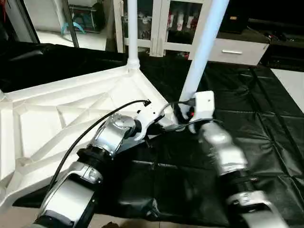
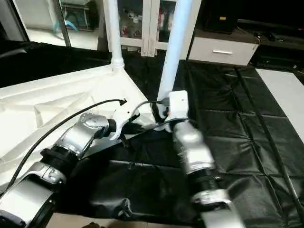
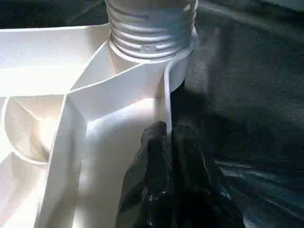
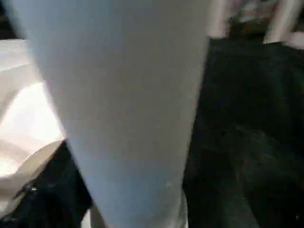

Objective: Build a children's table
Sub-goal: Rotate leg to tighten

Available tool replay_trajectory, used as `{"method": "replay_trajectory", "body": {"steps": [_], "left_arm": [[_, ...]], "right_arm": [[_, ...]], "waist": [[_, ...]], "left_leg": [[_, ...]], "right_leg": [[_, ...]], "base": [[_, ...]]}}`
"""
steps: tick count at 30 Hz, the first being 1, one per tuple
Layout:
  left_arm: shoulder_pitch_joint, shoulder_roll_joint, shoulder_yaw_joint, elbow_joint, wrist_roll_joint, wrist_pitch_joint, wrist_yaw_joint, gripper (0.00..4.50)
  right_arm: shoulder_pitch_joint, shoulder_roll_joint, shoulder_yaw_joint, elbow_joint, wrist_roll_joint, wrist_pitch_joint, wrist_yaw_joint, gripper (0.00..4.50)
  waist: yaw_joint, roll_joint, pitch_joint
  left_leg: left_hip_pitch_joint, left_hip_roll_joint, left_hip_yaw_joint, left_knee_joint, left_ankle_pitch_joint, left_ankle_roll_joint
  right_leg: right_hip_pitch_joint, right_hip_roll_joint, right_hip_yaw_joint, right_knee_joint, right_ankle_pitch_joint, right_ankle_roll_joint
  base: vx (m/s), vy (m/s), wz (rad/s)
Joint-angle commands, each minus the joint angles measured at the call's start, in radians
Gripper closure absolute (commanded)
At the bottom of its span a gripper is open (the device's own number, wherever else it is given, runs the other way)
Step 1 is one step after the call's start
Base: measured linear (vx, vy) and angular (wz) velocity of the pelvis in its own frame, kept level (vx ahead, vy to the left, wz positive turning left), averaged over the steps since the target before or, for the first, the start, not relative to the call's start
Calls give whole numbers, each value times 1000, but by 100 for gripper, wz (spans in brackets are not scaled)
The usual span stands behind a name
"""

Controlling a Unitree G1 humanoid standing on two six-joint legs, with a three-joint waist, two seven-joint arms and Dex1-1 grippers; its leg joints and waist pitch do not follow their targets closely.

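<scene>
The white table top lies ribbed side up on the black-covered work table. One white leg stands upright in the far corner socket. A second white leg rises, slightly tilted, from the right-hand corner socket, its threaded end sitting in it. My right gripper is shut around this leg low down; the leg runs close along a dark finger. My left gripper is shut on the top's thin rim just beside that socket.
A glass-door cabinet and a white drawer unit stand behind the work table. Pale floor shows at the far right. The black cover hangs wrinkled over the front edge between my forearms.
</scene>
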Motion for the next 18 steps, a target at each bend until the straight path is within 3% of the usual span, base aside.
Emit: {"method": "replay_trajectory", "body": {"steps": [1, 5, 7, 10, 11, 18], "left_arm": [[32, 21, -22, 26, 11, 12, -27, 450], [63, 47, -67, -30, 6, 25, -127, 450], [70, 55, -77, -43, 3, 30, -153, 450], [83, 66, -91, -69, 1, 35, -188, 450], [91, 74, -99, -87, 1, 41, -208, 450], [123, 106, -126, -160, -11, 47, -282, 450]], "right_arm": [[-2, -42, -26, -19, 10, 34, 56, 6], [15, -237, 86, -30, 24, 83, 458, 6], [26, -277, 110, -40, 26, 63, 538, 6], [33, -318, 119, -45, 46, 75, 621, 6], [30, -342, 119, -33, 49, 80, 666, 6], [16, -377, 122, -16, 71, 68, 770, 6]], "waist": [[-1, 7, -67], [3, 5, -65], [4, 4, -62], [4, 1, -61], [6, -5, -64], [10, -4, -66]], "left_leg": [[11, 35, -6, -58, -161, 54], [12, 38, -7, -58, -206, 45], [9, 40, -9, -59, -218, 51], [10, 38, -8, -58, -226, 48], [10, 40, -10, -58, -220, 48], [12, 42, -10, -55, -200, 57]], "right_leg": [[59, -56, 48, -61, -37, -236], [62, -56, 47, -67, -97, -234], [62, -59, 46, -69, -116, -236], [59, -60, 46, -74, -162, -234], [61, -62, 45, -73, -175, -234], [59, -62, 44, -69, -159, -248]], "base": [[0, 0, 0], [0, 0, 0], [0, 0, 0], [0, 0, 0], [0, 0, 0], [0, 0, 0]]}}
